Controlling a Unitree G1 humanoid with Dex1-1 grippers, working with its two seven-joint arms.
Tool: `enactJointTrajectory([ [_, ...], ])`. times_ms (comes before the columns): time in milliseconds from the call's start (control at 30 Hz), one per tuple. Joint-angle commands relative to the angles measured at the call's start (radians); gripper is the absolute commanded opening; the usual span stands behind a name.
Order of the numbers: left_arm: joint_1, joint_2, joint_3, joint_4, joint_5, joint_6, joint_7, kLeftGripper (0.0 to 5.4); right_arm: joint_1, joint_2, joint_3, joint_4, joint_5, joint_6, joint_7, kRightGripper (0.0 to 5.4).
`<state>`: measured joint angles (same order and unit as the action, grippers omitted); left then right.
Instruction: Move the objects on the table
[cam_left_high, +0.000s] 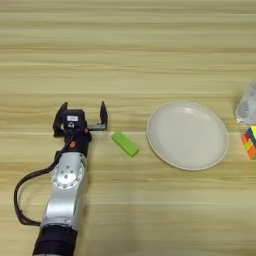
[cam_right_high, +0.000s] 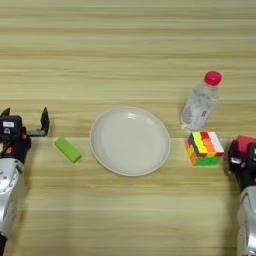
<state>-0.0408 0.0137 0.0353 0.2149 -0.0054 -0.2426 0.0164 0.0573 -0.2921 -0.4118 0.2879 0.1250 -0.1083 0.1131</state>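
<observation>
Nearest the camera, the left arm's silver forearm rises from the bottom edge on the left side of the table (cam_left_high: 150, 45), a black cable looping beside it, and ends in the left gripper (cam_left_high: 83, 113), whose two black fingers stand wide apart, pointing away from the robot, with nothing between them. At the bottom right, the right gripper (cam_right_high: 243, 151) sits at the very edge of the right eye view; it has the red block (cam_right_high: 245, 145) at its tip, though whether the fingers are clamped on it or merely beside it cannot be told. Just right of the left gripper, apart from its right finger, the green block (cam_left_high: 125, 143) lies flat on the wood; its long axis runs diagonally, the far end pointing up-left toward the gripper and the near end down-right toward the white plate (cam_left_high: 187, 135). The plate rests in the middle of the table, near the block but not touching it. To the plate's right, just beside its rim, stands the multicoloured cube (cam_right_high: 204, 148), squarely on one face, with its yellow, white and red top stripes running roughly front to back; it lies between the plate and the right gripper, close to the gripper. Farther back, just behind the cube, a clear plastic bottle (cam_right_high: 200, 102) with a red cap stands on the table, leaning slightly right in view.
</observation>
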Motion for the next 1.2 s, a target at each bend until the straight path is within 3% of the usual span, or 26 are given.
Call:
enactJointTrajectory([
  [33,-0.004,0.004,0.005,0.001,0.0,0.001,-0.001,5.4,-0.031,-0.021,0.0,0.08,0.003,-0.036,0.003,2.32],
  [200,-0.006,0.006,0.007,0.004,-0.001,0.001,-0.003,5.4,-0.047,-0.028,0.013,0.133,-0.003,-0.063,0.002,2.32],
  [300,-0.007,0.006,0.008,0.005,-0.001,0.001,-0.003,5.4,-0.05,-0.031,0.019,0.144,-0.006,-0.073,-0.001,2.92],
  [967,-0.011,0.005,0.011,0.021,0.002,-0.004,-0.002,5.4,-0.007,-0.025,0.012,-0.013,0.016,-0.059,-0.033,5.38],
  [1200,-0.011,0.006,0.012,0.02,0.001,-0.004,-0.004,5.4,0.014,0.003,0.007,-0.131,0.038,-0.056,-0.057,5.38],
])
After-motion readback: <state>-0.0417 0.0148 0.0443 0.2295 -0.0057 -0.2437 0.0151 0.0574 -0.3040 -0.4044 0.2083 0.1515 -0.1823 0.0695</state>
